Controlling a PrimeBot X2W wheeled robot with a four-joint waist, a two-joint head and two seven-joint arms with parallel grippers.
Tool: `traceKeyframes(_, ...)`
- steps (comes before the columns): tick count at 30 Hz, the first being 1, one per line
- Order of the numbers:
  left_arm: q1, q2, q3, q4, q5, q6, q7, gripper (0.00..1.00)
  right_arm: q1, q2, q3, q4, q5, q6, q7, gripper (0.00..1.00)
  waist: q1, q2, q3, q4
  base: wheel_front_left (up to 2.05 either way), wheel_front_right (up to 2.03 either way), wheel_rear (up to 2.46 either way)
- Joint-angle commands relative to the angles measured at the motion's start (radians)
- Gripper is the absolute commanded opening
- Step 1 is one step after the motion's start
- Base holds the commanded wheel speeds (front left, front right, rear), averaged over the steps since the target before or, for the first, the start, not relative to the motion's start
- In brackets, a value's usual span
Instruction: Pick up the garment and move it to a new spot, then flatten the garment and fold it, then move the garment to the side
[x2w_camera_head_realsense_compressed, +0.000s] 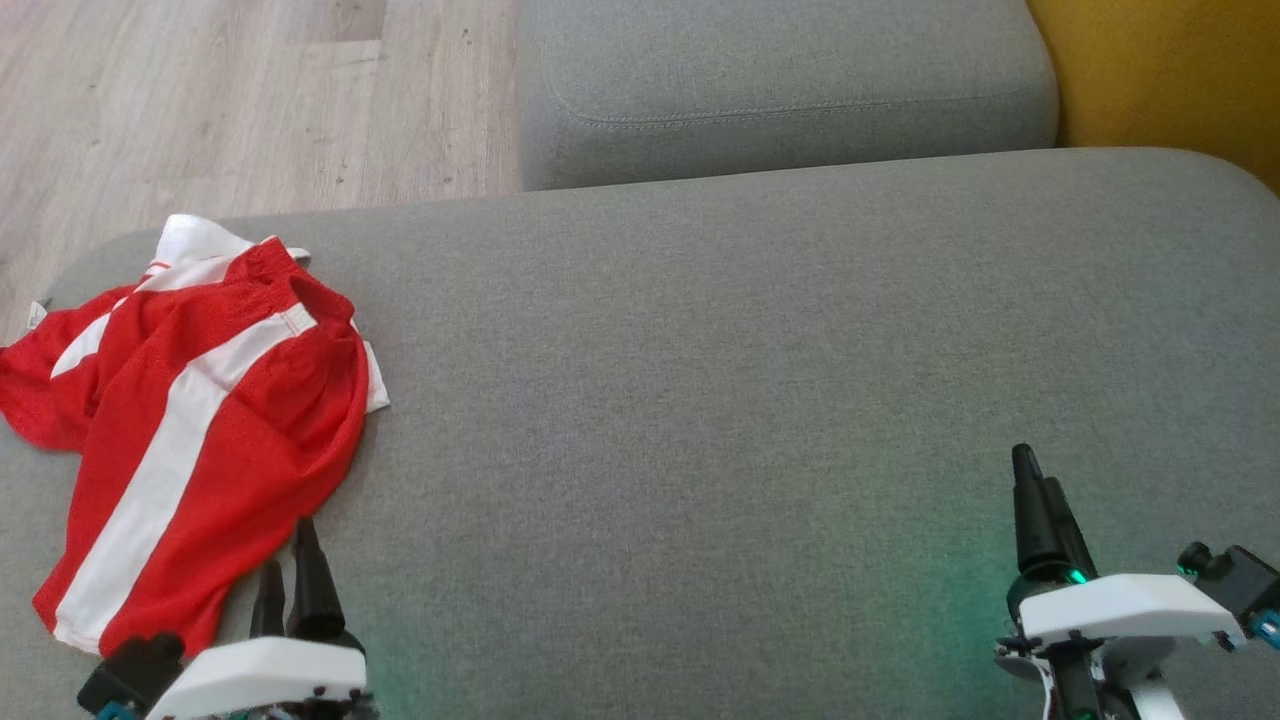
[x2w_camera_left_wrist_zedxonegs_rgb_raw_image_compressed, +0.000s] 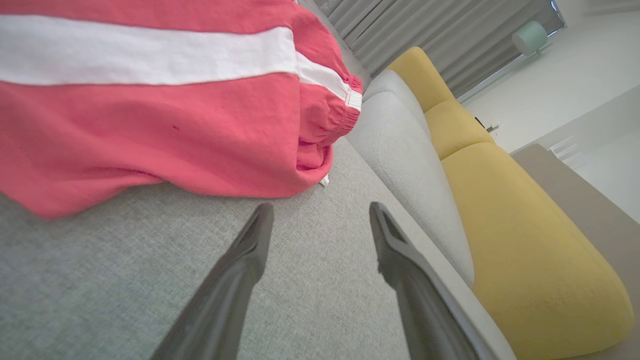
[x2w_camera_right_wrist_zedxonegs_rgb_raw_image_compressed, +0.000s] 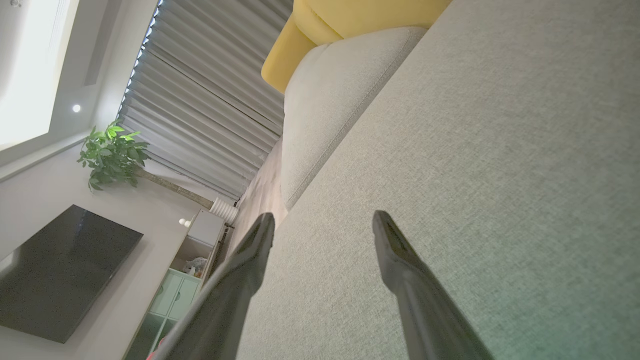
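Garment (x2w_camera_head_realsense_compressed: 200, 420), red mesh with white stripes, rumpled on woven grey cushion (x2w_camera_head_realsense_compressed: 750, 400); left tool (x2w_camera_left_wrist_zedxonegs_rgb_raw_image_compressed: 321, 205), right tool (x2w_camera_right_wrist_zedxonegs_rgb_raw_image_compressed: 324, 214) gape empty.

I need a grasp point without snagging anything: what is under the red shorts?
The red shorts lie crumpled on the grey cushion. White fabric peeks out from beneath at their far edge; whether it belongs to them is unclear. Anything else underneath is covered.

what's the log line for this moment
garment: crumpled, left end of sofa seat | left gripper: open, near garment | right gripper: open, empty | fold: not started
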Motion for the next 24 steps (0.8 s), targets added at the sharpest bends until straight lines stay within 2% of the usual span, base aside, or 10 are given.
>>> traceKeyframes(1, -0.018, 0.008, 0.005, -0.040, 0.046, 0.009, -0.015, 1.00, -0.034, -0.006, 0.020, -0.041, -0.044, 0.000, -0.015, 1.00, 0.0000, 0.0000, -0.001, -0.001, 0.00, 0.00, 0.00)
traceKeyframes(14, -0.006, 0.015, -0.033, -0.076, 0.229, 0.053, -0.056, 1.00, -0.032, -0.008, 0.071, -0.064, -0.235, 0.000, -0.056, 1.00, 0.0000, 0.0000, -0.014, -0.005, 0.00, 0.00, 0.00)
traceKeyframes(24, 0.006, 0.017, -0.050, -0.090, 0.331, 0.075, -0.082, 1.00, -0.029, -0.008, 0.105, -0.073, -0.335, 0.000, -0.083, 1.00, 0.0000, 0.0000, -0.021, -0.005, 0.00, 0.00, 0.00)
